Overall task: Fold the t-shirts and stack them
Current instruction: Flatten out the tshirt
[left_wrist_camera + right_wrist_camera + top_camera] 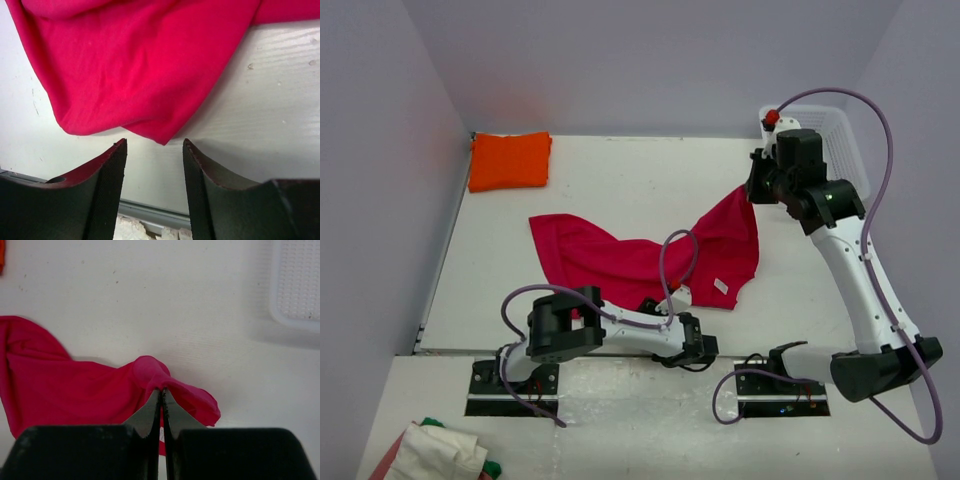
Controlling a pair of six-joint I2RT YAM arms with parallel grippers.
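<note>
The crimson-red t-shirt (640, 255) lies crumpled across the middle of the table. My right gripper (756, 190) is shut on its far right corner and lifts it; the pinched cloth (160, 377) shows above the closed fingertips in the right wrist view. My left gripper (665, 303) is open and empty at the near edge, just short of the shirt's near hem (150, 75). The orange t-shirt (509, 160) lies folded at the far left corner.
A white mesh basket (840, 135) stands at the far right, also in the right wrist view (297, 285). A heap of white and coloured cloth (435, 452) lies off the table at the bottom left. The table's near edge (145, 210) is right under my left fingers.
</note>
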